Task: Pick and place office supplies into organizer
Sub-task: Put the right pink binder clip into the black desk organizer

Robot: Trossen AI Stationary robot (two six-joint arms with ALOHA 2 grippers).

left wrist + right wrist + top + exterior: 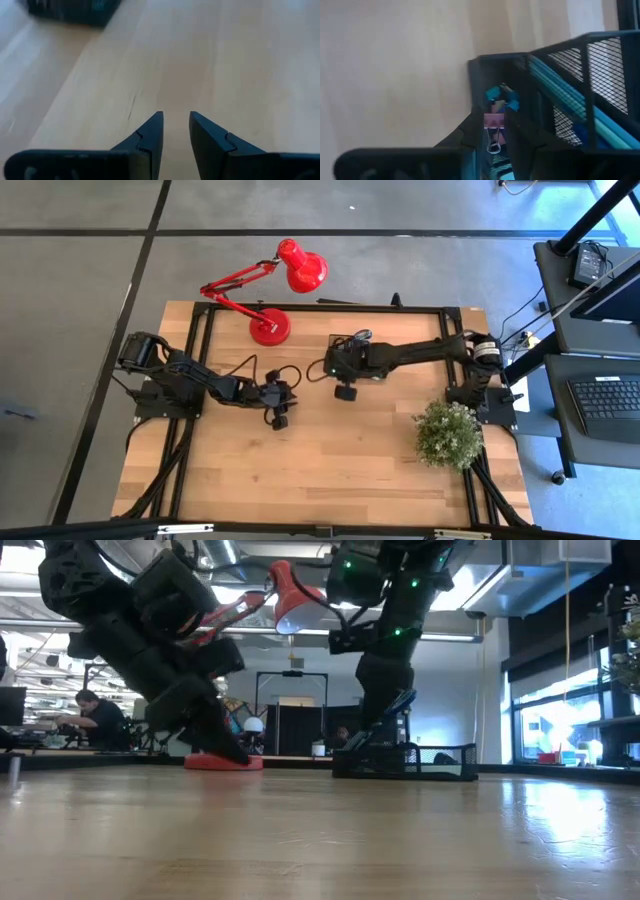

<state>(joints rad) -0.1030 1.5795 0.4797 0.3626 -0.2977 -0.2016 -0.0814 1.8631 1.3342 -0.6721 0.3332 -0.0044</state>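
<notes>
in the high view the organizer (345,352) is mostly hidden under the right arm, and its contents, perhaps pencils, are too small to tell.

This is a robotics lab set in an open-plan office. Two dark arms are bolted to a black metal frame (320,308) on a wooden surface (330,470) standing on grey floor. Beside it, a side desk carries a keyboard (607,402) and cables. Beyond the surface, a person (97,718) sits at a workstation under exposed ceiling ducts and strip lights, with large windows (560,700) alongside.
</notes>
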